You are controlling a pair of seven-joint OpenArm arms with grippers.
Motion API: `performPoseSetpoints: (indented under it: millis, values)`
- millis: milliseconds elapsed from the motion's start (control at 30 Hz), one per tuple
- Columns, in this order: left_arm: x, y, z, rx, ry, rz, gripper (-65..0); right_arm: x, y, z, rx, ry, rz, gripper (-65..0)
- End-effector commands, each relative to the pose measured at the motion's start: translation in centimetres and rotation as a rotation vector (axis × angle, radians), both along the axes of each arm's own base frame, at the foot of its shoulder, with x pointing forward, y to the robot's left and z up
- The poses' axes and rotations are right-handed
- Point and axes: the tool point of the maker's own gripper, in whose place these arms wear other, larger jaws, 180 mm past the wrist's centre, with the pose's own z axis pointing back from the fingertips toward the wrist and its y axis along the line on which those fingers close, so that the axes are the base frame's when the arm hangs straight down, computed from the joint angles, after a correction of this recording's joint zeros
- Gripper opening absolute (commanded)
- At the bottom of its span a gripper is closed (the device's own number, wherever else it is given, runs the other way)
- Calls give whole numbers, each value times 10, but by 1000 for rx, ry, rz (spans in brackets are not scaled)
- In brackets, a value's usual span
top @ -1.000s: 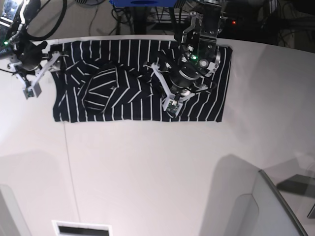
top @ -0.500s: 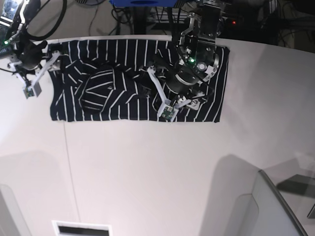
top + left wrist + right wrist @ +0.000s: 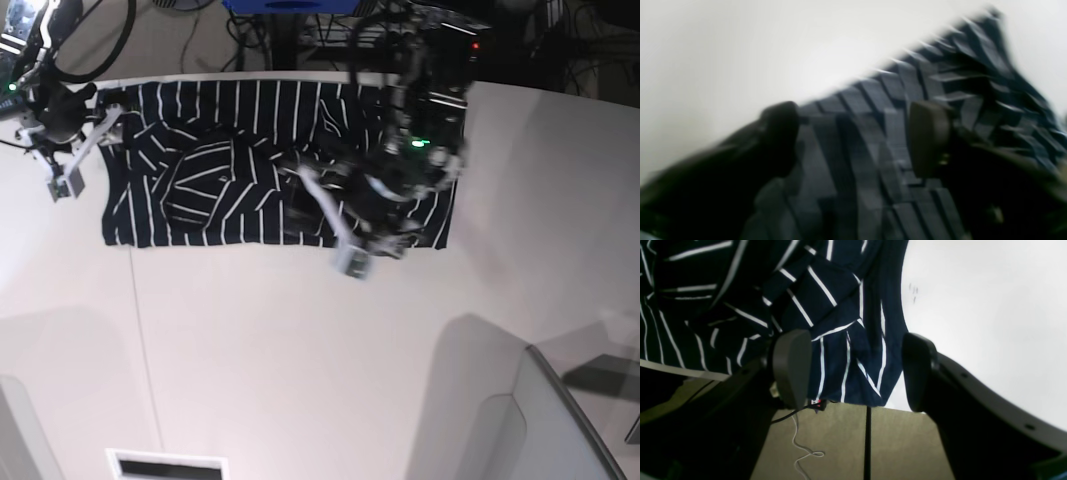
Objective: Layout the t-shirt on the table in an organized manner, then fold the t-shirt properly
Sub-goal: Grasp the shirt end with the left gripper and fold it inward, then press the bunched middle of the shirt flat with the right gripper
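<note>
Laying out: t-shirt (image 3: 270,165) spread flat along the far edge of the table (image 3: 300,350), roughly a wide rectangle, dark with thin white stripes. Looks like the layout step, not the folding yet.

Bunched middle: crumpled lump of fabric (image 3: 205,180) sitting on top of the flat part, so not tidy enough to fold over. Probably why both arms sit at the two ends, to tug or smooth from each side.

Left gripper (image 3: 370,245): moving over the shirt's end on the base view's right, close to the near hem. Wrist view badly blurred, but fingers (image 3: 928,136) clearly stand apart with striped cloth showing between them, nothing pinched as far as can be told. Blur suggests motion.

Right gripper (image 3: 853,370): at the opposite end, near the far corner of the table. Fingers (image 3: 791,366) wide apart, a folded flap of shirt lying in the gap but not squeezed. Straddling rather than gripping, lined up to close on that edge maybe.

Edge overhang: in the right wrist view, shirt edge reaches past the table rim with floor and a white cable (image 3: 803,446) visible below. Worth watching, could slip off if dragged that way.

Next, guessing: pinch an end, pull the lump flat.
</note>
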Motion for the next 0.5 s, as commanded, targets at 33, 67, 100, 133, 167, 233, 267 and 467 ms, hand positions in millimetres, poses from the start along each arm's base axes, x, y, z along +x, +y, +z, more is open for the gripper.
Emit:
performPoseSetpoints:
  millis: [33,67,100,133,167,233,267,467]
  values:
    - [3,44,7,34,-28,101,-400,18,20,20,3,-86,103,-258]
    - [0,66,3,58,-19,147,-492,23,31,26,4,-109,165,-258]
    - [-3,94,0,91,-9,204,-604,29,44,34,1,-140,242,-258]
    - [-7,117,-3,115,-1,253,-650,35,58,39,6,-160,299,-258]
    - [-11,139,-5,139,8,297,-650,40,73,43,20,-177,342,-260]
    - [-25,176,-14,183,40,369,-650,51,102,50,49,-211,426,-260]
    - [-30,193,-16,207,52,398,-650,56,119,54,64,-228,474,-260]
    - [-61,257,-24,276,59,515,-650,61,200,67,162,-275,678,-255]
